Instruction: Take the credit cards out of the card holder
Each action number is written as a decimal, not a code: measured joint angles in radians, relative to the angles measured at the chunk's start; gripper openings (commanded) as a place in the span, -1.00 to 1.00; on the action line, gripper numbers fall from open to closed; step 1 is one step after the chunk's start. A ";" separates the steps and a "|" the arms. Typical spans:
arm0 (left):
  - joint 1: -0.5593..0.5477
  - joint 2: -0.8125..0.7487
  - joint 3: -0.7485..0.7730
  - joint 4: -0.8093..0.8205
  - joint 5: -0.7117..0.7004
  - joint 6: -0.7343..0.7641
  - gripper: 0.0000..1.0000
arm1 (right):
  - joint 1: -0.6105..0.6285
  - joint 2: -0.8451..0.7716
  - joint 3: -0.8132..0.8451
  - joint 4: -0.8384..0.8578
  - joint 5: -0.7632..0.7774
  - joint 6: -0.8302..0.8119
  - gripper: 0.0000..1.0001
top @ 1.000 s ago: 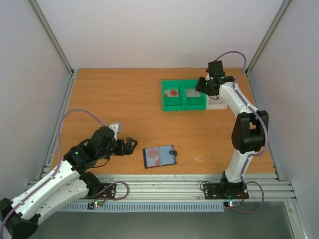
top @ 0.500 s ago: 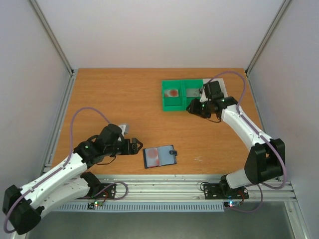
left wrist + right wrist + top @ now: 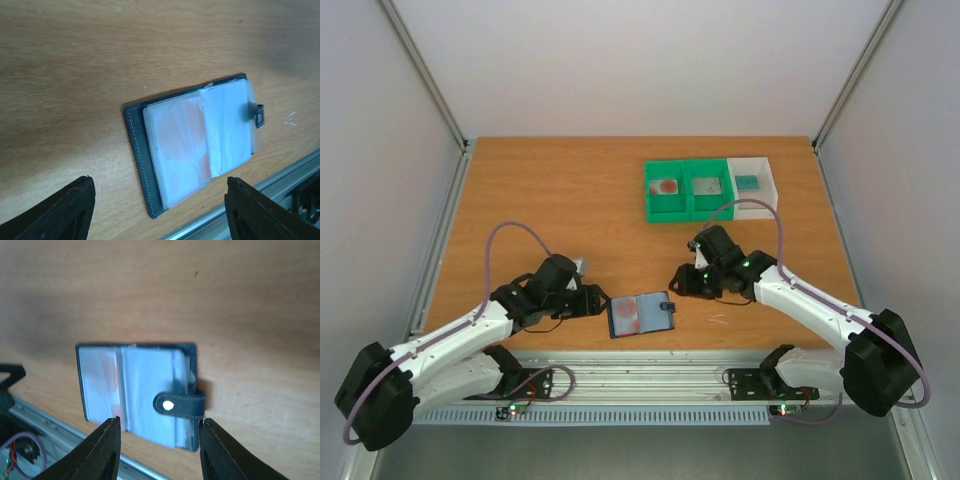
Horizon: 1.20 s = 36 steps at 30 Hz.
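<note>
Now: the card holder (image 3: 640,315) lies open and flat on the table (image 3: 550,200), near the front edge and between the two grippers.

Left gripper (image 3: 597,300) is low, just beside the holder's left edge. Its jaws are spread wide with nothing in them. In my left wrist view the fingers (image 3: 65,210) frame the holder from either side, apart from it.

Right gripper (image 3: 681,283) is near the holder's upper right corner, by the side tab (image 3: 178,405). Jaws are partly apart and hold nothing. I can't tell from above whether a fingertip touches the leather.

Credit cards: a red-pink card (image 3: 180,142) sits under a clear sleeve on the page farther from the tab. The sleeves on the tab side look pale, and I can't tell what is in them.

At the back of the table, just right of centre, well apart from the holder, is a green bin (image 3: 670,213) with two compartments. A red-marked card (image 3: 665,186) is in the left one and a grey card (image 3: 707,185) in the right. The white bin (image 3: 753,207) touches the green bin's right side and holds a teal card (image 3: 746,182).
</note>
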 measured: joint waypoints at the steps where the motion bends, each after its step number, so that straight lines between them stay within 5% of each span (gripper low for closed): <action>1: 0.000 0.014 -0.008 0.014 0.004 -0.007 0.37 | 0.022 -0.003 -0.014 0.007 0.002 0.013 -0.08; 13: 0.000 0.149 -0.042 0.179 0.050 -0.056 0.14 | 0.267 0.027 -0.122 0.113 0.122 0.133 -0.01; 26: 0.000 0.179 -0.073 0.238 0.072 -0.060 0.10 | 0.328 0.169 -0.129 0.220 0.192 0.165 0.03; 36: 0.000 0.262 -0.094 0.315 0.119 -0.065 -0.22 | 0.357 0.222 -0.115 0.238 0.241 0.174 -0.15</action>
